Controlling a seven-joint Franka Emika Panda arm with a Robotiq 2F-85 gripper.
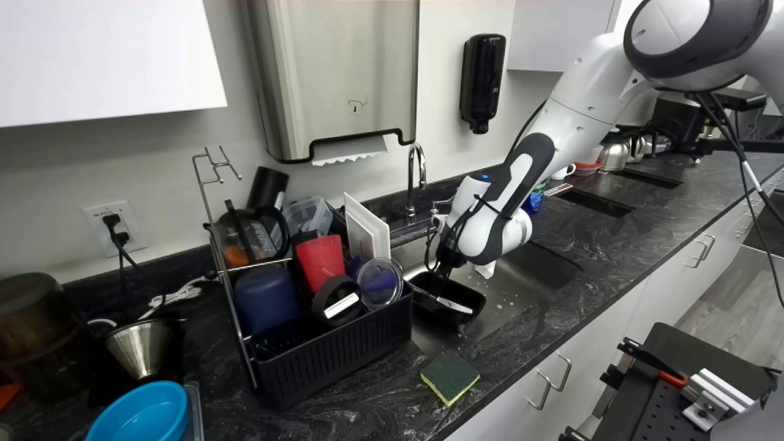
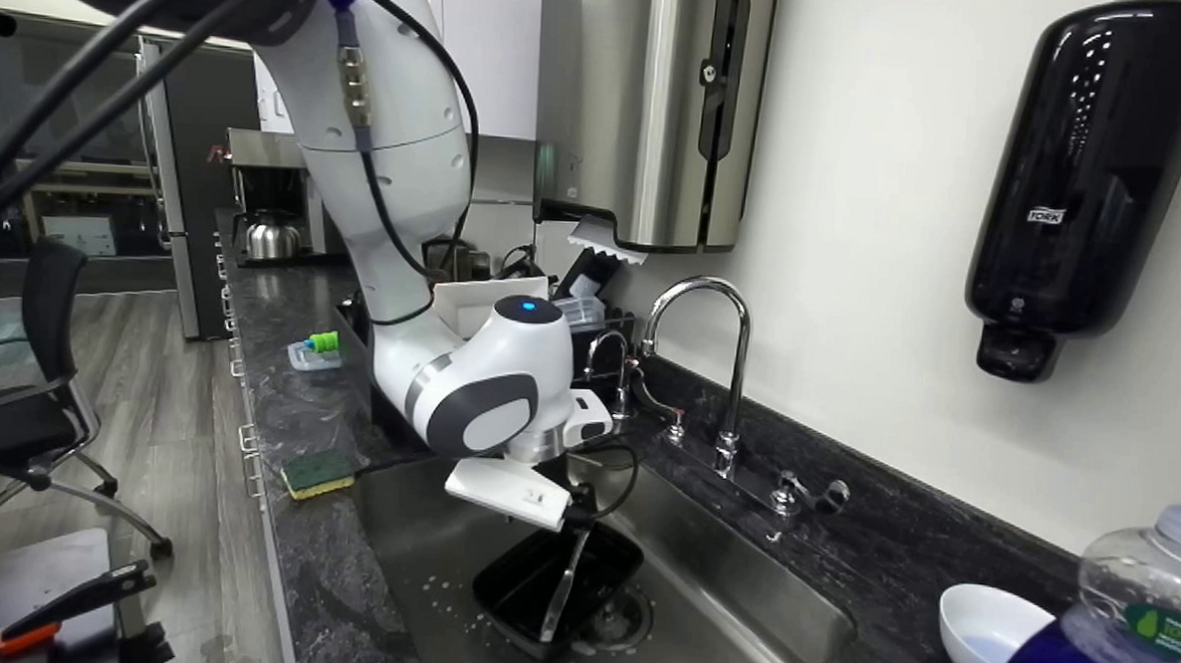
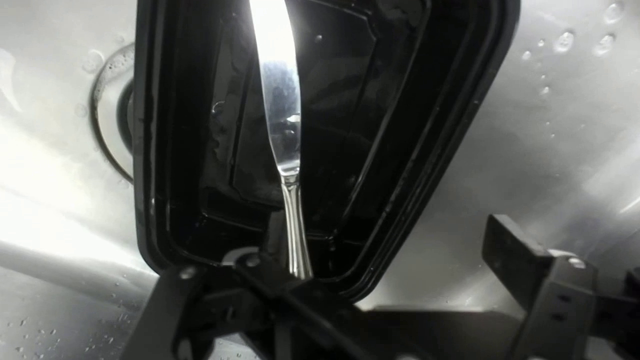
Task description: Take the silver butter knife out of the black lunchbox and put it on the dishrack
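Your silver butter knife (image 3: 285, 110) lies in the black lunchbox (image 3: 335, 100), below the jaws, its blade pointing away from them and its handle running back toward them. In the wrist view one side of the jaws covers the handle's end, so you cannot tell whether the two touch. You have the jaws spread wide: one side overlaps the near end of the lunchbox, the other stands out past its corner with the steel sink (image 3: 560, 130) behind it. The lunchbox sits in that sink beneath the jaws, and its rim partly hides the drain (image 3: 107, 115) beside it.

To the left of your jaws, in an exterior view, the dishrack (image 1: 337, 352) stands on the dark table (image 1: 380, 401), loaded with a red cup (image 1: 320, 263), a dark blue container (image 1: 267, 297) and a white board (image 1: 367, 233). The green and yellow sponge (image 1: 450, 372) lies on the table, nearer you than the jaws. In an exterior view a tall faucet (image 2: 740, 378) arches up behind your jaws, with a white bowl (image 2: 986, 628) and a blue bottle (image 2: 1085, 637) to their right. Higher than the jaws, on the wall (image 2: 856, 184), hang the metal towel dispenser (image 1: 352, 67) and the black soap dispenser (image 1: 483, 79)
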